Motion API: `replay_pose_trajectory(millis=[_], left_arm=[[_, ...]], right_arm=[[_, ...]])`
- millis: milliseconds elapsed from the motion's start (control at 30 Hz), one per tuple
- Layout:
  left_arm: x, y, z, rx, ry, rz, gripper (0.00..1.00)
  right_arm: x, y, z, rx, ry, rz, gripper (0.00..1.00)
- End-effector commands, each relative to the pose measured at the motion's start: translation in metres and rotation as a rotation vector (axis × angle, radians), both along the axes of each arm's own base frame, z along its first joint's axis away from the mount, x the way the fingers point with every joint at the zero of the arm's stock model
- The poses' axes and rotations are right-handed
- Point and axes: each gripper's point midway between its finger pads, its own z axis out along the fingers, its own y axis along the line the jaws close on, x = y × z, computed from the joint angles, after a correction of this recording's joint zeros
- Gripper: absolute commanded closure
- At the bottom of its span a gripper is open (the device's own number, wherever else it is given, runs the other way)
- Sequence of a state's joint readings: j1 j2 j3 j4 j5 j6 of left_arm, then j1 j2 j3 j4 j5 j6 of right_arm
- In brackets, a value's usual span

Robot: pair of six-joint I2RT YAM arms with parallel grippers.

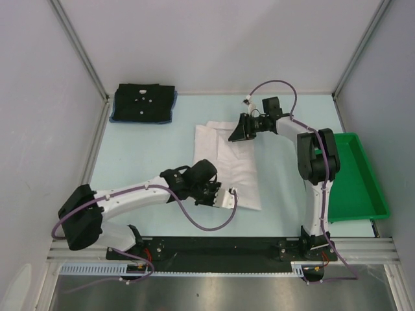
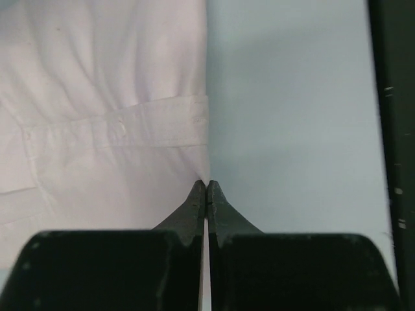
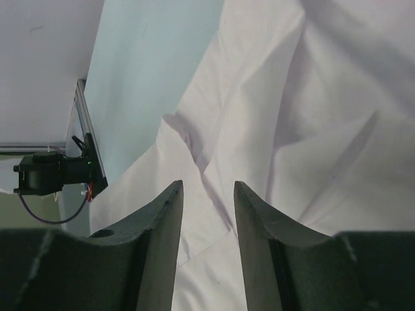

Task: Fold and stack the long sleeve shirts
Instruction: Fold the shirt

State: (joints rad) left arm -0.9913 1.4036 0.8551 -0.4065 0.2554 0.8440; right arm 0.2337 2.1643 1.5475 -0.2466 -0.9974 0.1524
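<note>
White shirt (image 1: 224,162) edge perhaps pinched in clenched left gripper (image 2: 206,188), under released right gripper (image 3: 207,189).

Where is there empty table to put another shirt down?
The bare table between the black shirt, the white shirt and the left arm is roomiest. The far corner beyond the green tray is free too. The middle is crowded: left gripper and right gripper are at the white shirt.
</note>
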Motion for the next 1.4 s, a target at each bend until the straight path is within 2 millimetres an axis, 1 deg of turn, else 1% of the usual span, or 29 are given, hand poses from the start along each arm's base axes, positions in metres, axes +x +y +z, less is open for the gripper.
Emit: replay_pose_trajectory(millis=[0, 33, 67, 100, 167, 200, 233, 267, 300, 333, 367, 433, 467, 500, 533, 567, 600, 633, 667, 700, 733, 767, 800, 833, 933, 1033, 1233, 1267, 1367], left_arm=[[-0.048, 0.009, 0.046, -0.021, 0.243, -0.005, 1.00], [-0.049, 0.009, 0.047, -0.013, 0.272, 0.001, 1.00], [-0.046, 0.003, 0.061, -0.036, 0.282, 0.002, 1.00], [-0.050, 0.003, 0.065, -0.036, 0.340, 0.008, 1.00], [-0.035, -0.003, 0.075, -0.049, 0.369, 0.044, 1.00], [-0.033, -0.002, 0.077, -0.040, 0.392, 0.057, 1.00], [-0.021, -0.001, 0.080, -0.047, 0.406, 0.088, 1.00], [-0.009, -0.008, 0.083, -0.052, 0.423, 0.102, 1.00], [-0.003, -0.006, 0.084, -0.047, 0.446, 0.123, 1.00], [0.010, -0.004, 0.085, -0.061, 0.470, 0.148, 1.00], [0.025, -0.011, 0.087, -0.064, 0.476, 0.161, 1.00], [0.046, -0.007, 0.085, -0.067, 0.519, 0.197, 1.00], [0.063, -0.013, 0.099, -0.098, 0.499, 0.199, 1.00], [0.072, -0.013, 0.083, -0.064, 0.553, 0.219, 1.00], [0.094, -0.015, 0.097, -0.112, 0.540, 0.236, 1.00], [0.103, -0.013, 0.093, -0.108, 0.563, 0.247, 1.00], [0.122, -0.008, 0.078, -0.097, 0.599, 0.285, 1.00], [0.140, -0.015, 0.089, -0.134, 0.576, 0.284, 1.00], [0.149, -0.013, 0.086, -0.133, 0.589, 0.294, 1.00], [0.164, -0.011, 0.065, -0.116, 0.630, 0.322, 1.00], [0.180, -0.017, 0.076, -0.151, 0.601, 0.314, 1.00], [0.187, -0.017, 0.073, -0.151, 0.619, 0.330, 1.00], [0.197, -0.015, 0.050, -0.136, 0.662, 0.357, 1.00], [0.209, -0.018, 0.055, -0.162, 0.647, 0.358, 1.00], [0.222, -0.017, 0.027, -0.146, 0.677, 0.395, 1.00], [0.233, -0.015, 0.010, -0.152, 0.680, 0.422, 1.00], [0.257, -0.005, -0.006, -0.188, 0.661, 0.512, 0.99], [0.260, -0.003, -0.007, -0.192, 0.658, 0.526, 0.97], [0.267, 0.002, -0.002, -0.212, 0.649, 0.550, 0.82]], right_arm=[[-0.009, 0.001, 0.034, 0.038, -0.087, 0.056, 0.57], [-0.010, 0.000, 0.035, 0.041, -0.085, 0.060, 0.57], [-0.011, -0.001, 0.035, 0.041, -0.090, 0.065, 0.57], [-0.011, -0.003, 0.035, 0.041, -0.088, 0.064, 0.57], [-0.011, -0.005, 0.035, 0.039, -0.089, 0.066, 0.57], [-0.009, -0.006, 0.038, 0.042, -0.092, 0.068, 0.57], [-0.008, -0.008, 0.040, 0.049, -0.091, 0.070, 0.57], [-0.007, -0.010, 0.042, 0.050, -0.103, 0.074, 0.55], [-0.006, -0.013, 0.043, 0.049, -0.097, 0.073, 0.54], [-0.001, -0.017, 0.048, 0.057, -0.111, 0.069, 0.53], [0.002, -0.020, 0.051, 0.060, -0.116, 0.067, 0.49], [0.010, -0.027, 0.059, 0.071, -0.131, 0.060, 0.41], [0.016, -0.035, 0.059, 0.071, -0.128, 0.043, 0.34], [0.017, -0.039, 0.059, 0.072, -0.111, 0.036, 0.31], [0.026, -0.047, 0.066, 0.073, -0.124, 0.017, 0.27], [0.027, -0.053, 0.062, 0.067, -0.110, 0.015, 0.24], [0.030, -0.058, 0.065, 0.062, -0.124, 0.011, 0.22], [0.034, -0.062, 0.069, 0.061, -0.132, 0.004, 0.17], [0.037, -0.071, 0.068, 0.061, -0.117, -0.014, 0.15], [0.038, -0.074, 0.068, 0.066, -0.111, -0.015, 0.14], [0.040, -0.078, 0.072, 0.068, -0.121, -0.018, 0.12], [0.040, -0.084, 0.067, 0.068, -0.095, -0.027, 0.11], [0.039, -0.086, 0.067, 0.070, -0.092, -0.026, 0.11], [0.039, -0.088, 0.065, 0.070, -0.091, -0.024, 0.11], [0.035, -0.090, 0.056, 0.073, -0.051, -0.026, 0.11], [0.029, -0.086, 0.043, 0.061, -0.027, -0.017, 0.12], [0.020, -0.092, 0.008, -0.017, 0.011, -0.020, 0.14], [0.019, -0.093, 0.005, -0.032, 0.014, -0.023, 0.15], [0.017, -0.096, -0.004, -0.061, 0.033, -0.031, 0.22]])
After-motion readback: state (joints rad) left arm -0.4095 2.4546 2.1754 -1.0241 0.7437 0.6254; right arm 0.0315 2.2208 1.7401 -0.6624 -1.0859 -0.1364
